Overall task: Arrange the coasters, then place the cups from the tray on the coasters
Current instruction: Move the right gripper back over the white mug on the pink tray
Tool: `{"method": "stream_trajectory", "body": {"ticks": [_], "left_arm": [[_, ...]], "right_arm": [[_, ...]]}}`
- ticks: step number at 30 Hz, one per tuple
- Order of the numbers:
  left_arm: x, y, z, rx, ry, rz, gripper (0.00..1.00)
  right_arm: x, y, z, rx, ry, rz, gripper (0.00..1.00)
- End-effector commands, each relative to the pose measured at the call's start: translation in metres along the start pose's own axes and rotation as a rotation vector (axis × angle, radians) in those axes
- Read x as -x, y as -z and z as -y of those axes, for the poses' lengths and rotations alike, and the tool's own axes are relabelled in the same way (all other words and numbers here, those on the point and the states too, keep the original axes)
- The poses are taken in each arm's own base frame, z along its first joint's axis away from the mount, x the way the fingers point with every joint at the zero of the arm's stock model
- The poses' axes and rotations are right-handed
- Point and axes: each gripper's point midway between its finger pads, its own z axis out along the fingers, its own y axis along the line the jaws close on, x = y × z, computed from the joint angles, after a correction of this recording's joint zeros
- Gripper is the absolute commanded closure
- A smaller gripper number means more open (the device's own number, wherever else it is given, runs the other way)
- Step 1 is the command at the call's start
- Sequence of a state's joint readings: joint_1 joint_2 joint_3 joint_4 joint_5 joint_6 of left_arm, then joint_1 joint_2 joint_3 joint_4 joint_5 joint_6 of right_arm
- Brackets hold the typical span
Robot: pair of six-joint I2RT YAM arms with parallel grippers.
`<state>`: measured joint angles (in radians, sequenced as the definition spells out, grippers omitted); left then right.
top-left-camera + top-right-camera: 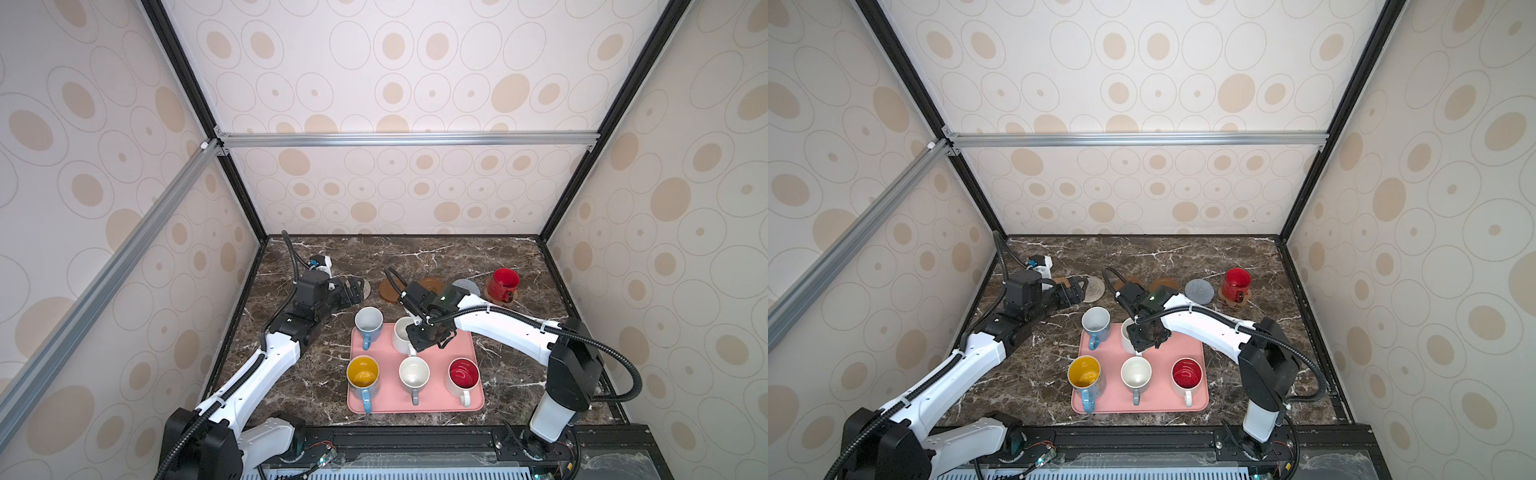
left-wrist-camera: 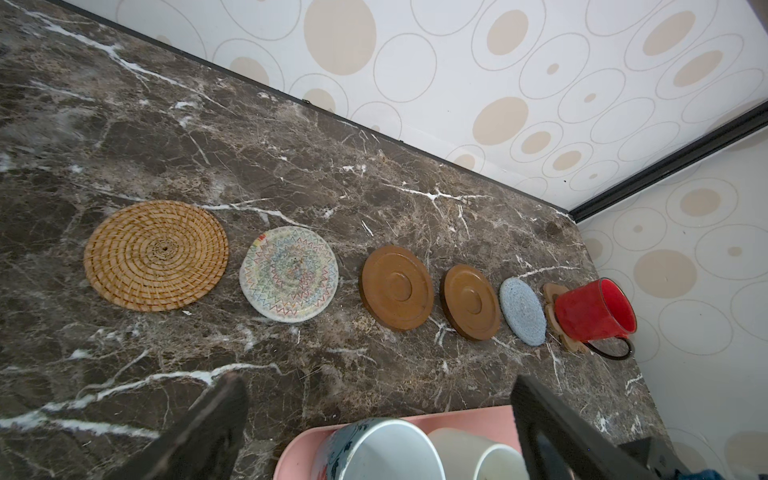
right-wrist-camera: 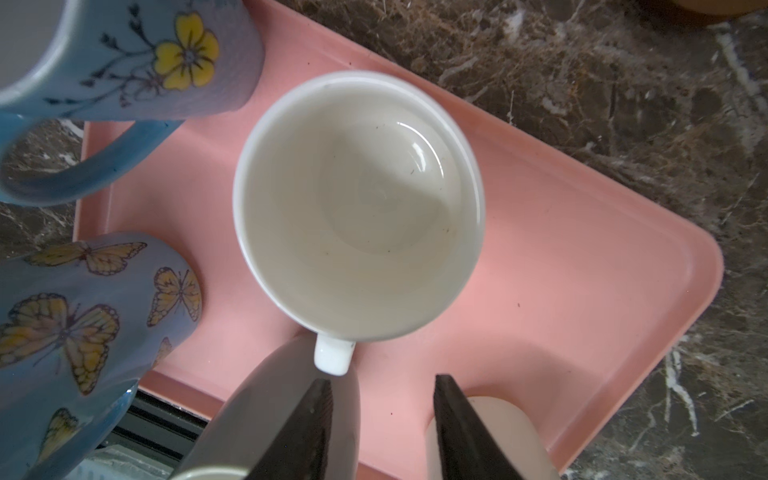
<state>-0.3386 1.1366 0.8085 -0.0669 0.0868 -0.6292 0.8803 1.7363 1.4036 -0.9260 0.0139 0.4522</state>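
Six coasters lie in a row at the back: rattan [image 2: 156, 254], cream [image 2: 289, 278], two brown discs [image 2: 397, 286] [image 2: 471, 301], grey-blue [image 2: 523, 311] and paw-shaped [image 2: 552, 291]. The red cup [image 1: 503, 282] stands on the paw one. The pink tray [image 1: 457, 345] holds the light blue [image 1: 368, 322], white [image 3: 359, 203], patterned [image 1: 363, 374], grey [image 1: 414, 374] and red-lined [image 1: 463, 374] cups. My right gripper [image 3: 384, 380] hangs open over the tray, its fingers just short of the white cup's handle [image 3: 332, 355], gripping nothing. My left gripper [image 1: 355, 291] is open and empty above the row's left end.
Patterned enclosure walls close in the marble table [image 1: 519, 374] at the back and both sides. A black rail [image 1: 415, 440] runs along the front edge. The right arm [image 1: 498, 328] reaches across the tray's back right corner.
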Motion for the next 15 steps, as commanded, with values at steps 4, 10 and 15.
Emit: {"method": "stream_trajectory", "body": {"ticks": [4,10,15], "left_arm": [[0.009,0.003,0.009,-0.024,0.001,0.024,0.00],[0.010,0.001,0.010,-0.025,0.000,0.020,0.00],[0.010,0.001,0.011,-0.029,0.001,0.018,0.00]], "right_arm": [[-0.004,-0.011,-0.006,0.008,-0.004,-0.033,0.56],[-0.002,-0.018,-0.012,0.026,0.001,-0.043,0.56],[-0.004,-0.025,-0.012,0.023,0.003,-0.055,0.56]]}}
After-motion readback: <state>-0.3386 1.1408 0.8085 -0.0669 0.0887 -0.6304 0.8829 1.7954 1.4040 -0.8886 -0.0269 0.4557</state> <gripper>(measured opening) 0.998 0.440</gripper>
